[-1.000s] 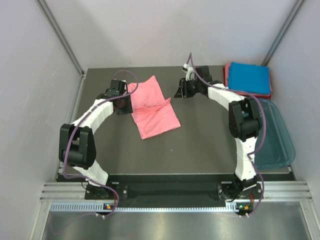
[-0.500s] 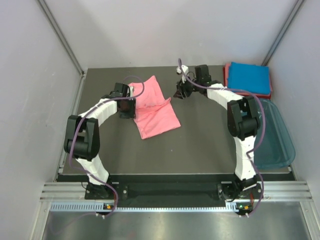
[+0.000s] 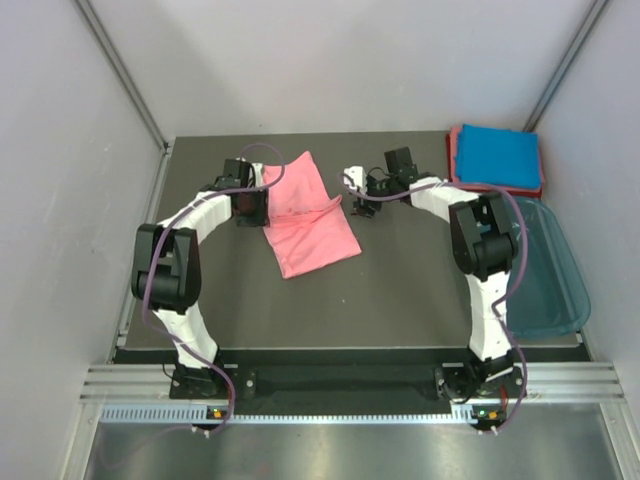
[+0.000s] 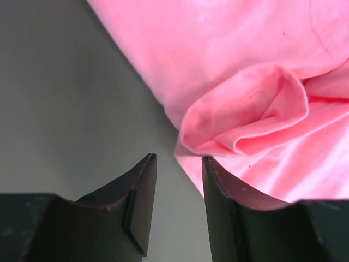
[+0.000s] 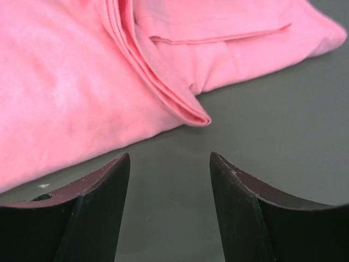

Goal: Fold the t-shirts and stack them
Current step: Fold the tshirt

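Salmon-pink t-shirt (image 3: 305, 215) and bright blue t-shirt (image 3: 497, 155) are plain.

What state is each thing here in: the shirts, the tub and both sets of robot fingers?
salmon-pink t-shirt: partly folded, flat on the table.
blue t-shirt: folded, stacked on the reddish-pink one.
reddish-pink t-shirt: under the blue, only edges showing.
teal tub: looks empty.
left fingers: open, empty, at the salmon-pink shirt's edge.
right fingers: open, empty, just short of its fold.

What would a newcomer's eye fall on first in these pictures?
The half-folded salmon-pink t-shirt lies left of centre, with the left gripper and right gripper open at its opposite edges. In the far right corner a folded bright blue t-shirt tops a reddish-pink t-shirt, beside the teal tub.
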